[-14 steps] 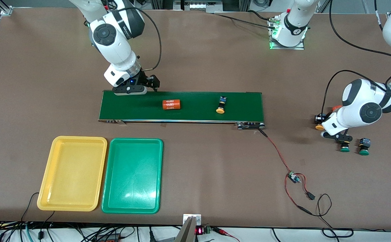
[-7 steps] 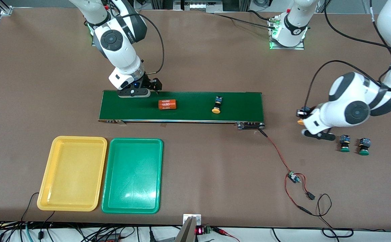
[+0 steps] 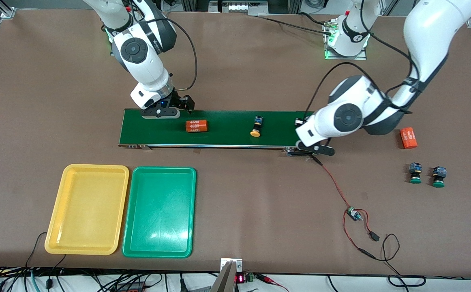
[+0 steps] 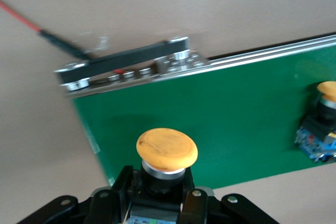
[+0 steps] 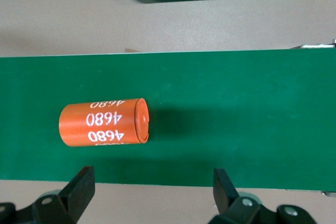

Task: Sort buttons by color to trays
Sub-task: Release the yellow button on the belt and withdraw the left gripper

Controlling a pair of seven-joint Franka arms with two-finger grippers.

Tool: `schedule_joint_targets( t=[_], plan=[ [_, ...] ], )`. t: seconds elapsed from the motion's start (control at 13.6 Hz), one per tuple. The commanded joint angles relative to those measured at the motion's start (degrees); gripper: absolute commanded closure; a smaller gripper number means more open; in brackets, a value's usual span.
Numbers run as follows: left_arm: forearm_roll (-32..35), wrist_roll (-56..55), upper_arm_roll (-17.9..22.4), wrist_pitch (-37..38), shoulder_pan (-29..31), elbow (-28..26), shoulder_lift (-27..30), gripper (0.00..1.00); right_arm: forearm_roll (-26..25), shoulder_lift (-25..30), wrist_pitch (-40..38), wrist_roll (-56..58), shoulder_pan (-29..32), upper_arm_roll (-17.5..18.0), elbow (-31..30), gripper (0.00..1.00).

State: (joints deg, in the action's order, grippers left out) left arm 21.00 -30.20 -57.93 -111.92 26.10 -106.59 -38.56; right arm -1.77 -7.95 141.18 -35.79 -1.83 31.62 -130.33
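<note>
On worktop near its front edge, both trays (image 3: 87, 209) sit empty: nothing sorted yet. Belt (image 3: 219, 127) carries one orange button (image 3: 256, 126). Left pincer (image 4: 157, 192) clamps another over belt end; right pincer (image 5: 152, 184) gapes, empty. Two green buttons (image 3: 426, 173) wait at left-arm end.

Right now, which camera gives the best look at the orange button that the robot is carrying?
The left wrist view: the orange-capped button fills its middle, clamped in the left gripper. In the front view the arm hides it. The right wrist view misses it entirely.
</note>
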Motion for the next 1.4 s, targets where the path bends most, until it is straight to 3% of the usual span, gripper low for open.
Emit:
schedule_joint_targets(
  t=[0.0,0.07,0.15,0.22,0.44,0.74,1.03,1.1,1.32],
  plan=[
    [-0.79,-2.74,3.16,-0.75,-4.37,1.39,-2.14,0.66,-1.66,-0.4,0.06,-1.38,-0.01,-0.07,0.16,0.0],
    [-0.79,-3.28,3.87,-0.4,-5.09,1.39,-1.96,0.56,-1.75,-0.4,0.06,-1.38,-0.01,-0.07,0.08,0.0],
    [-0.79,-3.28,3.97,-0.23,-4.66,1.56,-1.87,0.32,-1.75,-0.4,0.06,-1.38,-0.1,-0.07,0.08,0.0],
    [-0.79,-3.2,3.97,-0.05,-4.31,1.91,-1.78,0.0,-1.75,-0.4,0.06,-1.38,-0.1,-0.07,0.08,0.0],
    [-0.79,-3.55,3.44,4.58,-3.95,5.58,-0.12,0.0,-1.75,-0.4,-0.03,-1.38,-0.01,-0.07,0.08,0.0],
    [-0.62,-3.02,1.68,23.2,-4.13,21.3,0.06,0.0,-1.75,-0.4,0.06,-1.47,-0.01,-0.07,0.08,0.0],
    [3.67,-2.06,2.03,29.38,-3.95,28.89,0.15,0.0,-1.75,-0.4,-0.03,-1.47,-0.01,-0.07,0.08,0.0],
    [5.08,1.34,3.86,29.22,-3.95,29.16,1.89,0.0,-1.75,-0.4,0.05,-1.47,-0.01,-0.07,0.16,0.0],
    [3.44,13.81,14.83,28.52,-6.41,28.9,6.38,0.0,-1.75,-0.49,0.05,-1.65,-0.01,-0.15,0.08,0.0]
  ],
)
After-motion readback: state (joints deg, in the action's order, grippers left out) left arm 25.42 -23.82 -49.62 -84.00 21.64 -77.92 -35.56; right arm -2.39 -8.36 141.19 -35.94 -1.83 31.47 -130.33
